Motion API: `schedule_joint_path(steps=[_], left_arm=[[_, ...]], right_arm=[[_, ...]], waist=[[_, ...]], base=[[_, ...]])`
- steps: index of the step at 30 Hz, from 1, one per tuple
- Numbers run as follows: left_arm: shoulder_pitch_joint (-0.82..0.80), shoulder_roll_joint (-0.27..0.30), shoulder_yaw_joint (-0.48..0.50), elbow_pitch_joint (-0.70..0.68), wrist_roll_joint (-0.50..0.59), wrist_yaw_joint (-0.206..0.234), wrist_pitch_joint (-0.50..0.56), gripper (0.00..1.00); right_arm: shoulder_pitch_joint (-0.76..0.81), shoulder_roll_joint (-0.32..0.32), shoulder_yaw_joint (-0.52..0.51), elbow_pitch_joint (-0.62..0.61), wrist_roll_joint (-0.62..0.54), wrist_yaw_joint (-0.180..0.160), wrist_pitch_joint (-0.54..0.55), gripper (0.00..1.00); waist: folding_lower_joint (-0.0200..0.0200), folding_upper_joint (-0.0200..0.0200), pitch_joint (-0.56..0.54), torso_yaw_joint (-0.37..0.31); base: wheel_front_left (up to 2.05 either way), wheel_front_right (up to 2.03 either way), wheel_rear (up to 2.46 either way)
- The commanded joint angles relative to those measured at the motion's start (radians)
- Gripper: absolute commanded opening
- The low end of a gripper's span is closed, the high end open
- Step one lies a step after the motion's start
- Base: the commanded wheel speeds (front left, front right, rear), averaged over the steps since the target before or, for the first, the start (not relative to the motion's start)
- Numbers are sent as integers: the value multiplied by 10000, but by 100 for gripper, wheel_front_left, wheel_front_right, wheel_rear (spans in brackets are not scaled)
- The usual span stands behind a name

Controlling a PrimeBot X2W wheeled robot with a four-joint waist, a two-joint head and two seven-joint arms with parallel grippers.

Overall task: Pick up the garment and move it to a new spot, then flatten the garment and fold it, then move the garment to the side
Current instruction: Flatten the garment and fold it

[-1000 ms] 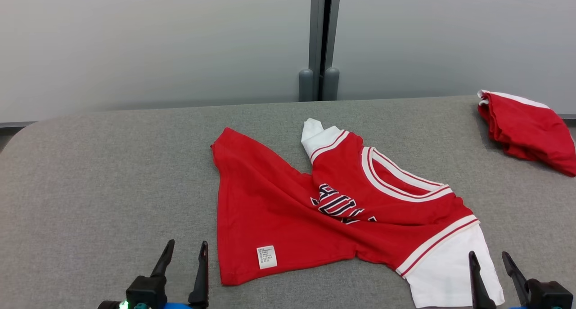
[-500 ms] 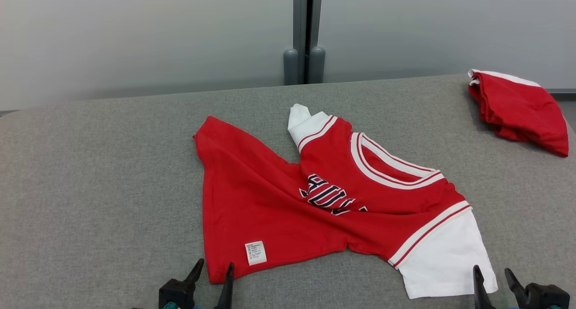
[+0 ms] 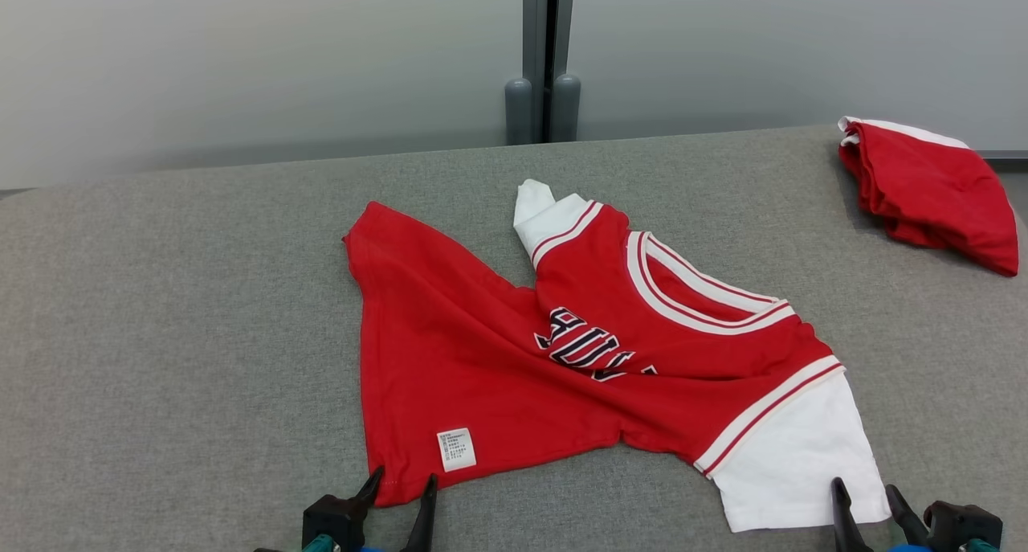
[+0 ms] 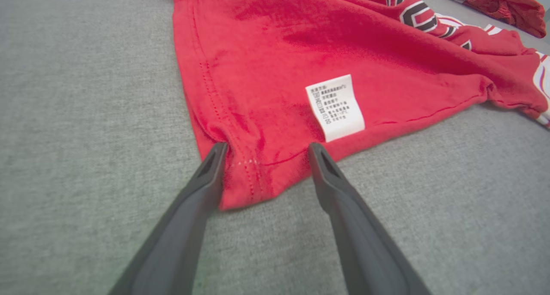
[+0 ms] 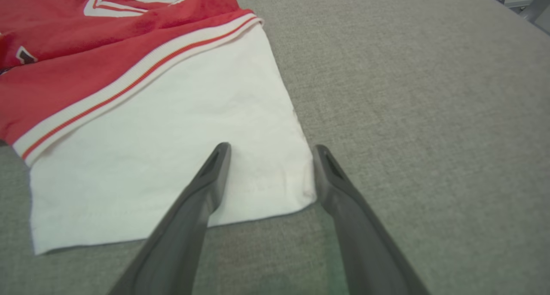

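Red shirt [image 3: 498, 359] spread, a little wrinkled, in the middle of the grey pad [image 3: 161, 311].
The left gripper [image 3: 405, 476] stands wide around the hem corner beside the white label [image 3: 455, 449]; the right gripper [image 3: 863, 486], wide too, is around the white sleeve [image 3: 795, 464] corner; another red garment [image 3: 932, 190] lies far right.

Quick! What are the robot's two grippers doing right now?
Left gripper: open, jaws either side of the shirt's red hem corner, holding nothing.
Right gripper: open, jaws either side of the white sleeve corner, holding nothing.
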State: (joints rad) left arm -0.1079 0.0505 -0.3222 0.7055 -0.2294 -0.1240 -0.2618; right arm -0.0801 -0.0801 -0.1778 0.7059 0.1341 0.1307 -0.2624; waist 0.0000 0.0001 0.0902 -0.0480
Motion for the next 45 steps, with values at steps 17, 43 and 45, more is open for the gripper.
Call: schedule_joint_path(steps=[17,43,45], left_arm=[[107,15,368,199,430,341,-32,100],[-914,-1,-1016,375,-810,-54,-24,0],[-975,-1,-965,230,-878,-56,-24,0]], right_arm=[[-200,-57,154,319,131,3,-28,100],[-949,-53,1574,920,1104,14,17,0],[-885,-94,1656,472,1199,13,-12,0]], waist=[[0,-1,37,53],[0,-1,228,-14],[0,-1,228,-11]], base=[[0,0,0],[0,0,0],[0,0,0]])
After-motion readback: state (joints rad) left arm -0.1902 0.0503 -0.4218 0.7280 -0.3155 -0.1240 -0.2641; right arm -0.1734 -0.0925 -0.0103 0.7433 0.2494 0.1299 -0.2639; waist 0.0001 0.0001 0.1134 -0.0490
